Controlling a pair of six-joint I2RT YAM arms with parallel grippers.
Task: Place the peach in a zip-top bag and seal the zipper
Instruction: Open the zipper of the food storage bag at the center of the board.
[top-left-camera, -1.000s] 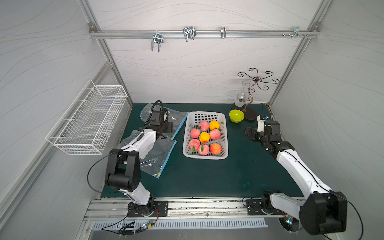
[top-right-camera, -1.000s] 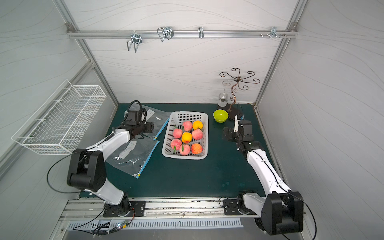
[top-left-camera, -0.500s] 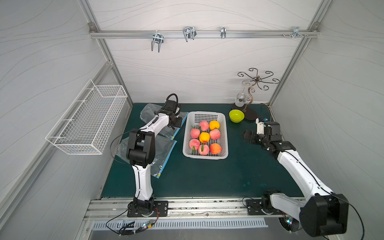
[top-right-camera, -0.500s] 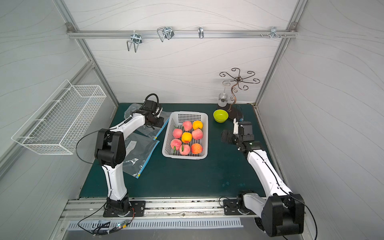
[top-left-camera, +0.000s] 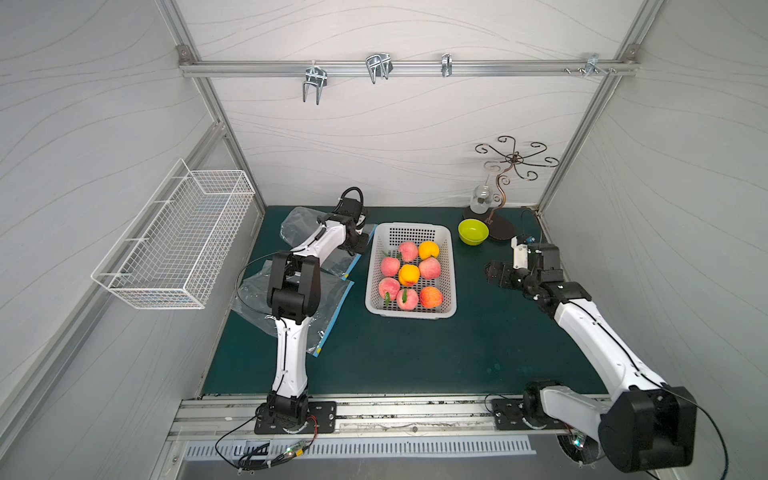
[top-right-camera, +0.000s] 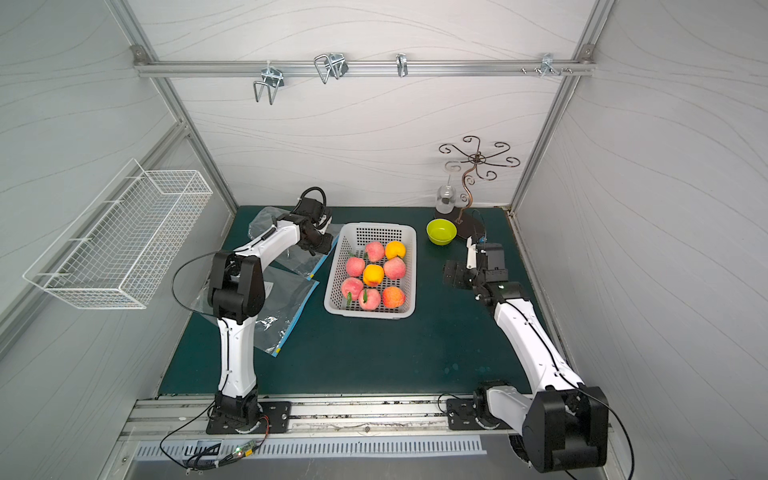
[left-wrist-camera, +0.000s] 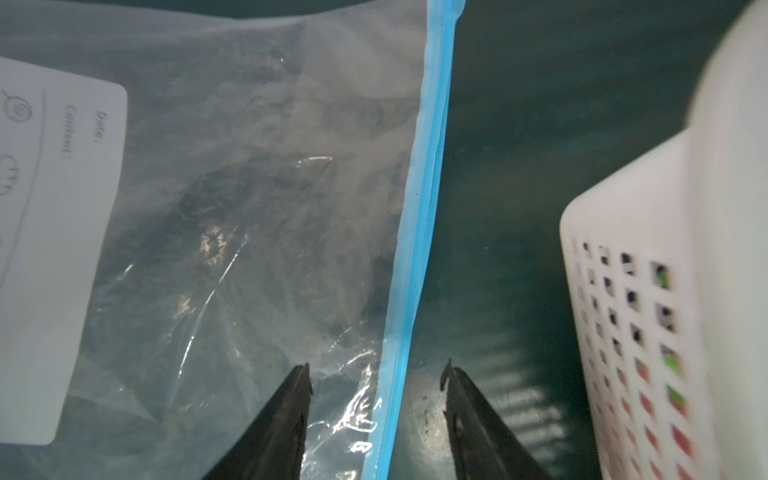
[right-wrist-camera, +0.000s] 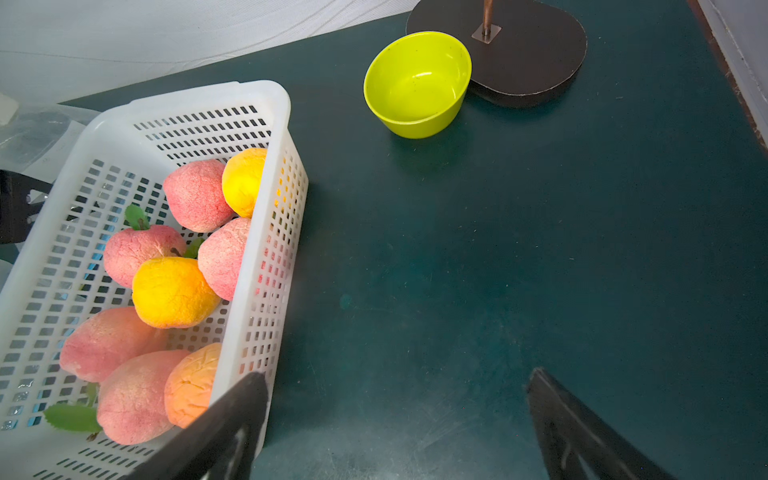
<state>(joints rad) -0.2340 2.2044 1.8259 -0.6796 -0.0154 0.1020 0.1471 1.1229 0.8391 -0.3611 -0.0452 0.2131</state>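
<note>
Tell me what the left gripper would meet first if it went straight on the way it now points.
Probably the blue zipper strip of the zip-top bag: in the left wrist view it runs between the open jaws of the left gripper, though depth is unclear. The white basket stands off to the side.

Basket (top-left-camera: 452, 270) in middle of surface (top-left-camera: 415, 353). Peaches (top-left-camera: 409, 274) in basket, packed close. Bowl (top-left-camera: 473, 231) behind basket, off to right, just beside foot of stand (top-left-camera: 503, 227). Stand in back right corner. Two bags flat on surface left of basket: back bag (top-left-camera: 299, 226) by back wall, front bag (top-left-camera: 332, 299) nearer front, close together. Wire basket (top-left-camera: 174, 245) on left wall, above surface. Left fingers (left-wrist-camera: 286, 419) between back bag and basket, one on each side of zipper edge (left-wrist-camera: 419, 232). Right fingers (right-wrist-camera: 582, 432) right of basket, above bare surface.
</note>
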